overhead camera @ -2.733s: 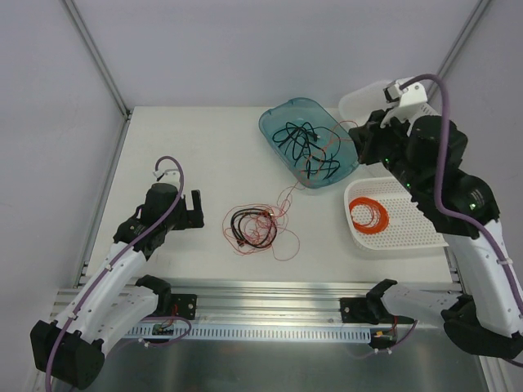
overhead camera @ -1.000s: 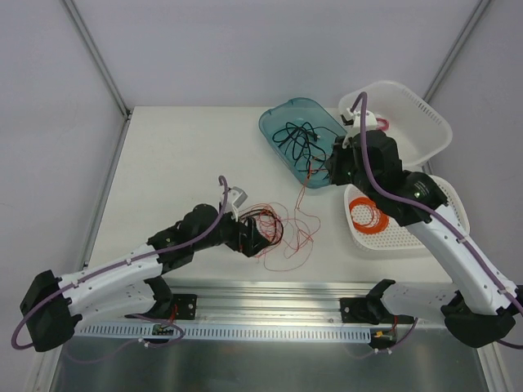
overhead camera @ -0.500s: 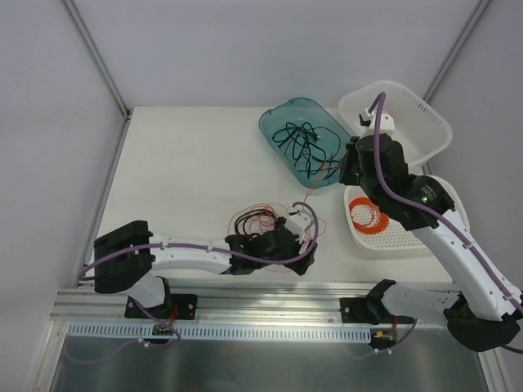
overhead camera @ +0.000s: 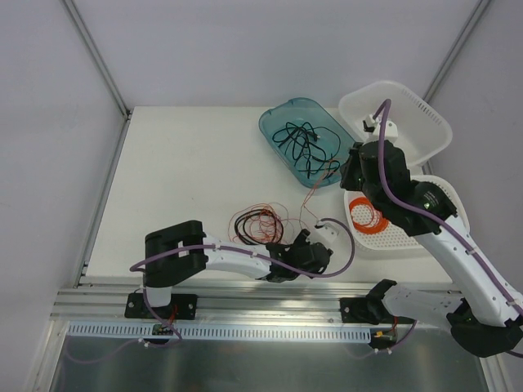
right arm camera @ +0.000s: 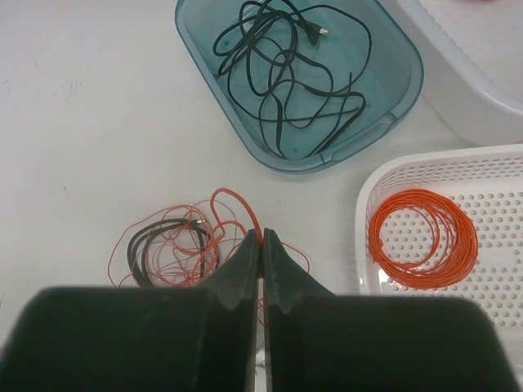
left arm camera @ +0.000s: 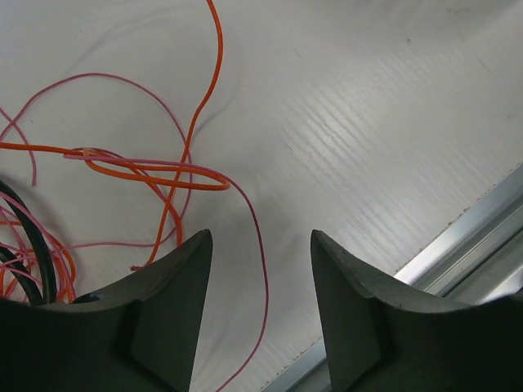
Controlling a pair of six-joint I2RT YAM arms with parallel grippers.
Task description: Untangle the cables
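The cables [overhead camera: 260, 224] lie as a loose tangle of thin red wires and a black cord on the table, also in the right wrist view [right arm camera: 176, 245]. My right gripper [overhead camera: 345, 170] is shut on one red wire [right arm camera: 245, 214] that rises from the tangle to its jaws [right arm camera: 261, 238]. My left gripper [overhead camera: 304, 255] is low at the tangle's near right side and is open [left arm camera: 260, 245]. A pink wire [left arm camera: 260, 245] runs on the table between its fingers [left arm camera: 176, 282], untouched; orange and pink loops [left arm camera: 155, 167] lie just ahead.
A teal bin [overhead camera: 274, 122] holds black cords [right arm camera: 286, 73]. A white basket [overhead camera: 409, 237] at the right holds an orange coil [right arm camera: 423, 237]. Another white basket [overhead camera: 425, 122] stands behind it. The table's metal front edge [left arm camera: 482, 220] is close by the left gripper.
My left arm has swung from the left side across to the tangle and on to its near right side. My right gripper came down from over the bin and holds a red wire.
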